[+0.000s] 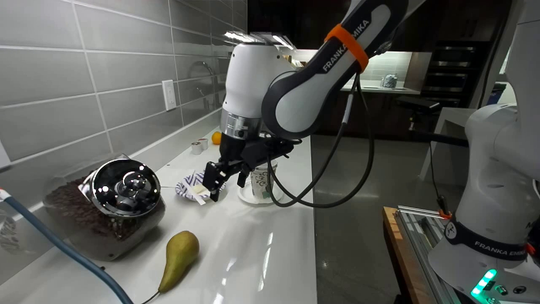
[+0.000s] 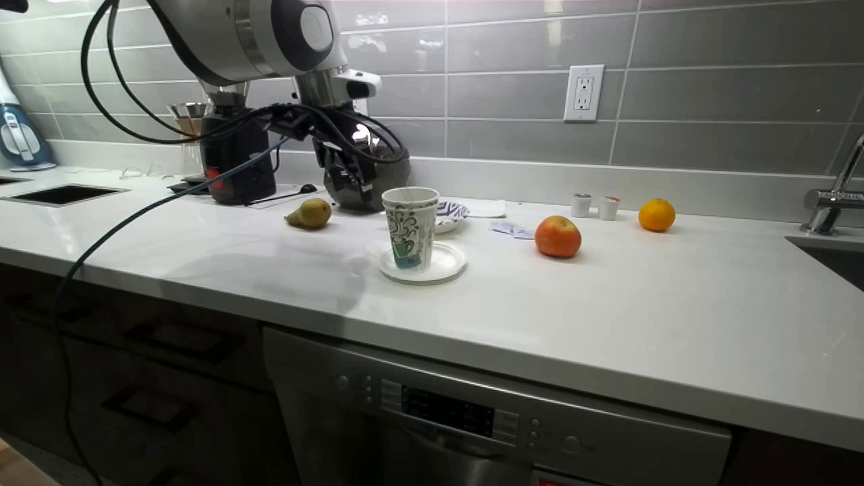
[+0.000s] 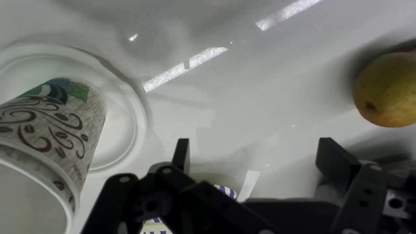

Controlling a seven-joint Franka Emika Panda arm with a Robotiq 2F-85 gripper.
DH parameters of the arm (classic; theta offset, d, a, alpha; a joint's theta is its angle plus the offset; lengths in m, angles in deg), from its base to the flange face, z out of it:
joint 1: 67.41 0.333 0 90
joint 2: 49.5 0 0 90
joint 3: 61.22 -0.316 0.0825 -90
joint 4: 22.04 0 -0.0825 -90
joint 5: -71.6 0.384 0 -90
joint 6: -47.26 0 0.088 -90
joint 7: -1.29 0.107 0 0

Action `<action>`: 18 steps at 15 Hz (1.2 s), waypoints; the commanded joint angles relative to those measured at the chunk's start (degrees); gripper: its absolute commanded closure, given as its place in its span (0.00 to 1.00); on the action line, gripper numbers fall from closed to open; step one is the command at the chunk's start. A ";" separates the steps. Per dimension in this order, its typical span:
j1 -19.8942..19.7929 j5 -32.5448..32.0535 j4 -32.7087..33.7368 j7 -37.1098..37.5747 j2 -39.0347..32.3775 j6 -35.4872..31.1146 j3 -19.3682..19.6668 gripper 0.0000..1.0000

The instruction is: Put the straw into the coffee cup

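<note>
The coffee cup is white with dark swirls and stands upright on a white plate in both exterior views. It also shows at the left of the wrist view. A narrow white strip, seemingly the straw, lies across the blue-and-white patterned bowl. In the wrist view the strip's end shows between the fingers, with the rest hidden behind the gripper. My gripper is open and empty above the counter by the bowl. Its spread fingers also show in the wrist view.
A green pear lies near a dark-filled glass jar with a shiny lid. The plate is under the cup. A red apple, two small white cups and an orange stand farther along the counter. A tiled wall runs behind.
</note>
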 commanded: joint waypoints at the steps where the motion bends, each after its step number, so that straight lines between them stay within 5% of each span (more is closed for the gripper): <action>1: 1.25 0.60 0.03 -0.58 0.07 0.10 1.31 0.00; 6: 5.03 -10.23 6.47 13.43 -4.69 2.26 5.42 0.00; 16: 10.97 -15.44 19.16 28.39 -16.38 5.75 10.90 0.00; 18: 12.00 -16.05 20.93 30.61 -18.19 5.15 12.42 0.16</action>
